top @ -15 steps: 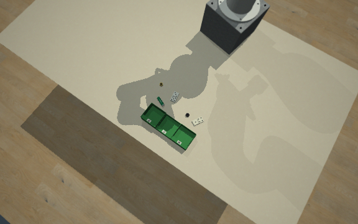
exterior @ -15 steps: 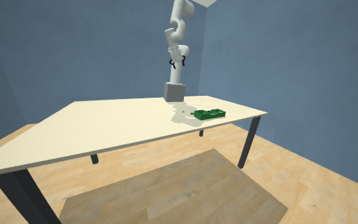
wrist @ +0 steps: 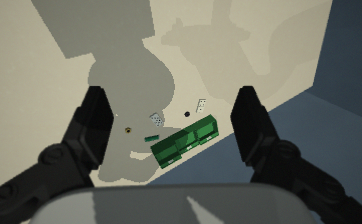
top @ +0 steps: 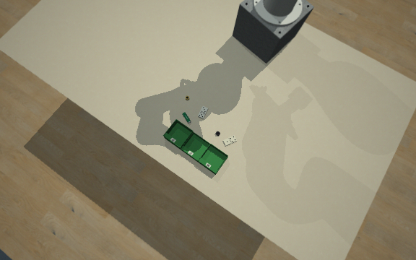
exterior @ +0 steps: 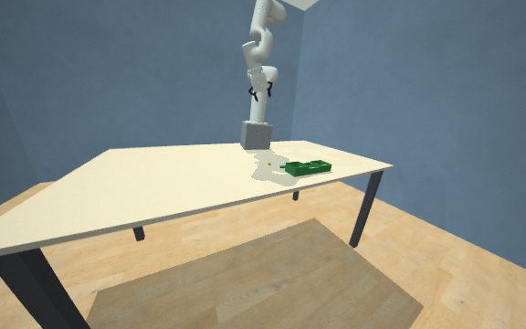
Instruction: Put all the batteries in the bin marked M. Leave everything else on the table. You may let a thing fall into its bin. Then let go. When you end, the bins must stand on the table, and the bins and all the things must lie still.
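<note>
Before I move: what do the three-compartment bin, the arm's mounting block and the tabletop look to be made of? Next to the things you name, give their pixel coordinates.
Bin (top: 191,154) (exterior: 310,171) (wrist: 161,167): likely plastic, slight sheen; even green, thin walls.
Mounting block (top: 255,41) (exterior: 257,136): probably metal, matte dark grey; bolt holes in its top plate.
Tabletop (top: 85,54) (exterior: 131,183) (wrist: 12,100): laminate or painted board, matte cream; no grain shows.

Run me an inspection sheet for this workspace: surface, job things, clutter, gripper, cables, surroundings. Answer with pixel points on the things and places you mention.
Surface: pale rectangular table (top: 85,47) (exterior: 131,183) (wrist: 12,100), arm shadows across it.
Job things: green three-compartment bin (top: 183,147) (exterior: 309,170) (wrist: 183,151), labels too small to read; green cylinder (top: 186,118) (wrist: 152,138), possibly a battery, beside it, outside.
Clutter: two dominoes, one grey-looking in shadow (top: 203,112) (wrist: 156,119), one white (top: 230,141) (wrist: 201,105); small dark object (top: 217,133) (wrist: 187,114); small brass-coloured object (top: 187,97) (exterior: 269,164) (wrist: 128,130).
Gripper (exterior: 263,98) (wrist: 172,101): jaws open, raised above the table.
Cables: nothing seen.
Surroundings: wood floor, blue walls.
</note>
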Controlling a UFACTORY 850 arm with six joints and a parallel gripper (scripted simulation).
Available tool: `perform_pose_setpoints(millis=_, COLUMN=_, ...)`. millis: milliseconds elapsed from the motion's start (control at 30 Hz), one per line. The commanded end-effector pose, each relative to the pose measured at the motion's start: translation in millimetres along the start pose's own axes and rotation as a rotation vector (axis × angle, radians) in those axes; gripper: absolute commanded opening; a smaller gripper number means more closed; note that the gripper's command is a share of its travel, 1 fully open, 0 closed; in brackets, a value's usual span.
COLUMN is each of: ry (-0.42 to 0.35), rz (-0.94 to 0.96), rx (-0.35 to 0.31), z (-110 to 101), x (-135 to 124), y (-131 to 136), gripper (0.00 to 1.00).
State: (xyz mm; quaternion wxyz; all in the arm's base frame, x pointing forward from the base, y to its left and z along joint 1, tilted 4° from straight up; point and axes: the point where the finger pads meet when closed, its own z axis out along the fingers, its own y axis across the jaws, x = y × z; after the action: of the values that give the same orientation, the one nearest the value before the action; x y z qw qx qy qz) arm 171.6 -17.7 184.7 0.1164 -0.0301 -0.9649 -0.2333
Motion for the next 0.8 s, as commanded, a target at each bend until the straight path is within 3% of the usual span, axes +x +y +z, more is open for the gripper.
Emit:
perform_pose_setpoints(millis=0, ry=-0.001, rz=0.000, rx=0.000, z=0, x=0, y=0, gripper=1.00)
perform_pose_setpoints(millis=33, ry=-0.001, rz=0.000, rx=0.000, z=0, x=0, y=0, gripper=1.00)
perform_pose_setpoints(millis=67, ry=-0.001, rz=0.000, rx=0.000, z=7, x=-2, y=-3, gripper=0.07)
perform_pose_setpoints(millis=300, ry=-0.001, rz=0.000, rx=0.000, z=58, x=-16, y=-25, gripper=0.07)
perform_pose_setpoints(millis=533, ry=-0.001, rz=0.000, rx=0.000, z=91, x=-23, y=-39, gripper=0.07)
perform_pose_setpoints(millis=600, ry=-0.001, rz=0.000, rx=0.000, z=91, x=-23, y=-39, gripper=0.07)
perform_pose_setpoints(millis=633, ry=-0.001, rz=0.000, rx=0.000, z=104, x=-26, y=-45, gripper=0.07)
perform_pose_setpoints(millis=767, ry=-0.001, rz=0.000, rx=0.000, z=121, x=-29, y=-52, gripper=0.07)
